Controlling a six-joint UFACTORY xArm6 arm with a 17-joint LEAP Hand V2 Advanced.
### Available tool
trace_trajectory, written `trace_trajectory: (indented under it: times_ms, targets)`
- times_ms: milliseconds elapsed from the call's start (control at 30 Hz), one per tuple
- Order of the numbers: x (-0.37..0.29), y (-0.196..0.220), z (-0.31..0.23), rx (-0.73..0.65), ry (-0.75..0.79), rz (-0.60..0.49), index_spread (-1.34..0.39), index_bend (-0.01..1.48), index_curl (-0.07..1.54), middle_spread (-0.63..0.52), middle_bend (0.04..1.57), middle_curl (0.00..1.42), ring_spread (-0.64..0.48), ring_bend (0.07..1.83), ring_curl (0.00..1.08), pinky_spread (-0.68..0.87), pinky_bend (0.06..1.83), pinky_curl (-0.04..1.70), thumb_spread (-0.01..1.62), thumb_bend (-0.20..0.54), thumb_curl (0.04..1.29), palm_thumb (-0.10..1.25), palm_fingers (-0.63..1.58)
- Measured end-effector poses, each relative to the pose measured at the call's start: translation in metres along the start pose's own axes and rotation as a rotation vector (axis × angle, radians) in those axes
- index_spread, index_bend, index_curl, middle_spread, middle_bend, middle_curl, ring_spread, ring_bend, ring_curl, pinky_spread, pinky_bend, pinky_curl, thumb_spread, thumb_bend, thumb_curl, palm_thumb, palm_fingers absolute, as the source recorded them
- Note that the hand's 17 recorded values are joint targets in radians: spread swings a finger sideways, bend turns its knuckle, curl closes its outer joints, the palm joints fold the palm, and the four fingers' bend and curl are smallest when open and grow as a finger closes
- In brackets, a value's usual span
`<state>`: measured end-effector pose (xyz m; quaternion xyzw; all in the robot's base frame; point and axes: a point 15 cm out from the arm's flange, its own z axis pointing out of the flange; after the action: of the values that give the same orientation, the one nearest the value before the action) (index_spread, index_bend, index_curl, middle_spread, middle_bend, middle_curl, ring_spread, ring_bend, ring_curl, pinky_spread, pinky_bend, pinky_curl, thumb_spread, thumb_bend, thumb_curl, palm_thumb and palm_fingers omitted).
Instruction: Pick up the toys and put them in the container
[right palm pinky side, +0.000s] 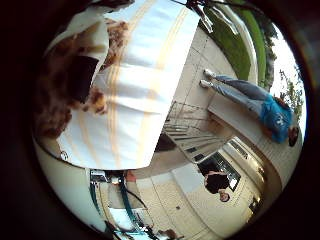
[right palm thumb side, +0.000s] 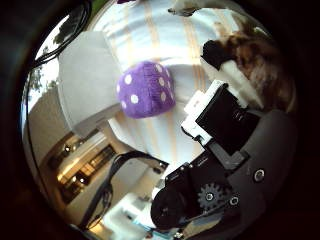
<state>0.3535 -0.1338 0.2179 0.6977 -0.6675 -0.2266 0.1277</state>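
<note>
Thumb-side palm view shows my hand (right palm thumb side: 225, 150) from close up: white and black finger parts reach in from the edge toward a mottled brown and tan plush toy (right palm thumb side: 255, 65), which fills that side of the view. One white-tipped finger (right palm thumb side: 235, 80) lies right against the fur, so I am touching the toy, but whether my fingers are curled round it or only resting on it I cannot tell from these pictures.

Beside that toy, on the same white cloth with pale orange stripes (right palm thumb side: 150, 30), lies a purple plush toy with white dots (right palm thumb side: 146, 90). It sits apart from my fingers, untouched, and next to a grey box-like container (right palm thumb side: 87, 80) whose wall stands just beside it (toy and wall look to be touching, though I can't be sure).

Little-finger-side palm view looks across the same striped cloth, draped over the table's edge, and the brown plush toy fills the near corner of it, very close to my palm; a black part of my finger shows against the mottled brown and tan fur. Beyond the cloth lies pale paving (right palm pinky side: 190, 75), with a strip of grass (right palm pinky side: 240, 45) farther off and metal steps (right palm pinky side: 190, 135) between.
</note>
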Motion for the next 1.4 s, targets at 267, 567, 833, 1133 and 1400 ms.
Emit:
trace_trajectory:
  times_ms: [267, 567, 833, 1133, 1400]
  targets:
    - [-0.035, 0.056, -0.07, 0.042, 0.006, -0.03, -0.86, 0.39, 0.65, -0.24, 1.1, 1.04, -0.09, 1.45, 0.75, 0.29, 1.36, 1.04, 1.17, -0.006, 0.63, 1.01, 0.91]
    - [-0.158, 0.072, -0.139, 0.222, 0.015, -0.246, -1.03, 0.39, 0.88, -0.26, 1.16, 1.12, -0.1, 1.52, 0.77, 0.23, 1.46, 1.03, 1.2, -0.01, 0.67, 1.0, 0.82]
    - [-0.305, 0.053, -0.152, 0.356, 0.058, -0.448, -1.13, 0.34, 1.1, -0.26, 1.2, 1.15, -0.1, 1.57, 0.78, 0.19, 1.53, 1.01, 1.2, -0.015, 0.7, 0.98, 0.78]
    - [-0.377, -0.056, -0.107, 0.422, 0.068, -0.505, -1.11, 0.27, 1.23, -0.21, 1.08, 1.05, -0.03, 1.43, 0.7, 0.22, 1.44, 0.92, 1.2, -0.04, 0.63, 0.83, 0.67]
    - [-0.377, -0.065, -0.07, 0.264, 0.097, -0.591, -0.78, 0.1, 0.95, 0.0, 0.26, 0.61, 0.24, 0.7, 0.4, 0.39, 0.96, 0.67, 1.17, -0.035, 0.53, 0.74, -0.25]
